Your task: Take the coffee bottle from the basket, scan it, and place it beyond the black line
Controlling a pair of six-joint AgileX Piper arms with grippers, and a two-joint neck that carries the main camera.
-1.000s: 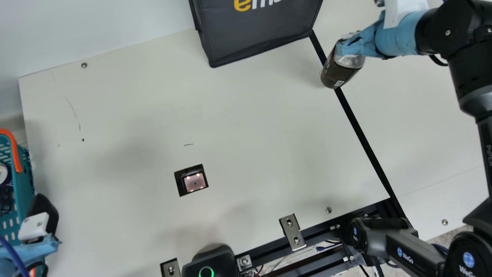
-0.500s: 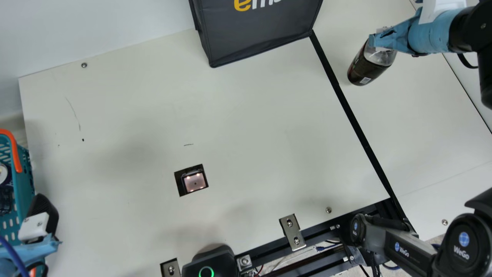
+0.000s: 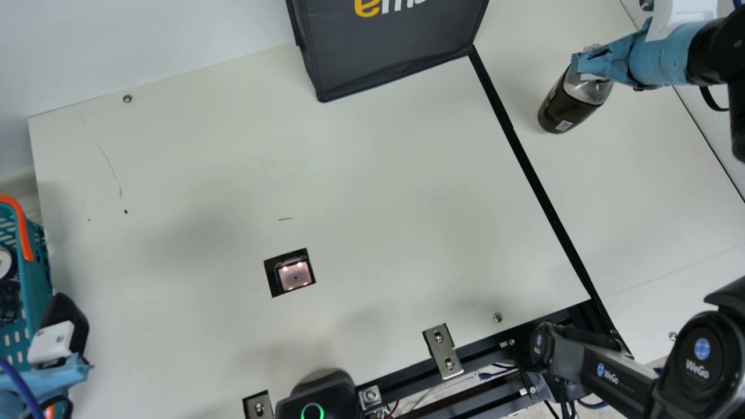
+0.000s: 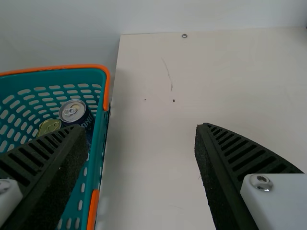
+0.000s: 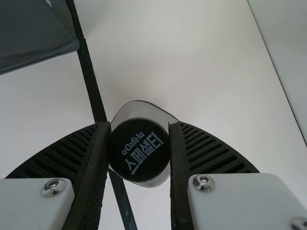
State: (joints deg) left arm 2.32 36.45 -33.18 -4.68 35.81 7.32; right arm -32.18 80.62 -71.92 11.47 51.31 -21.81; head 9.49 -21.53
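Left gripper (image 3: 58,343) first, out at eight o'clock in the main view: fingers spread wide, nothing between them. Just beside it, between eight and nine, here's the teal basket (image 3: 38,279) with its orange handle (image 3: 22,230) — and the left wrist view finds a dark blue can (image 4: 74,111) and a gold-topped can (image 4: 49,126) inside. Closer to centre at eight o'clock, the scanner (image 3: 295,275) glows pink. Below it, between six and seven, sits a black device with a green ring (image 3: 312,411). Up at twelve, the dark bag (image 3: 396,52). The black line (image 3: 538,187) cuts down from one o'clock to four. And at two o'clock — past that line, apart from it — there's the coffee bottle (image 3: 569,107), its cap (image 5: 139,148) gripped between the fingers of the right gripper (image 3: 585,65). Whether its base touches the table (image 3: 657,174), I can't tell.
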